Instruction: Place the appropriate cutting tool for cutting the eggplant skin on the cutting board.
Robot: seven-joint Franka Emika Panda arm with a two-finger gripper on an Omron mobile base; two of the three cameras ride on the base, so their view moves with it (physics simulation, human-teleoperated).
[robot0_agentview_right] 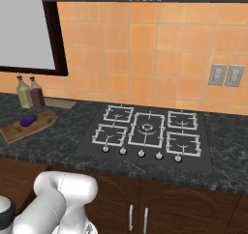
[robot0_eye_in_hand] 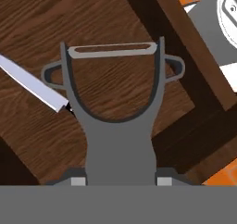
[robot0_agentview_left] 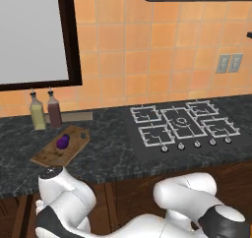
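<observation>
down low, the pincer [robot0_eye_in_hand: 118, 180] is clamped on the handle of the cutting tool [robot0_eye_in_hand: 115, 112], one fingertip [robot0_eye_in_hand: 77, 180] pressing each side of the grey stem. the tool's forked head spreads wide in the hand view, its thin blade bar stretched across the top, with dark brown wood grain behind it. a silver knife blade [robot0_eye_in_hand: 32, 83] slants in from the left of that view, its end tucked just behind the tool's left prong. how far the wood lies beneath the tool, i cannot tell.

up from there, the white arm [robot0_agentview_left: 187, 197] bulks across the bottom of the left base view, in front of the dark wood cabinet doors [robot0_agentview_right: 140, 204]. above them runs the black speckled bench [robot0_agentview_left: 113, 153].

over on the left of the bench lies the cutting board [robot0_agentview_left: 61, 145], angled, with its little hole at the far corner. the eggplant [robot0_agentview_left: 62, 141] sits on the board, glossy purple, toward the far end. just beyond the board stand two bottles [robot0_agentview_left: 45, 110] side by side, one yellowish, one dark red.

to the right, the gas hob [robot0_agentview_left: 183, 124] is set into the bench, a row of knobs along its near edge. farthest back, orange tiles [robot0_agentview_right: 145, 59] cover the wall, with a pair of outlets [robot0_agentview_right: 226, 75] off to the right.
</observation>
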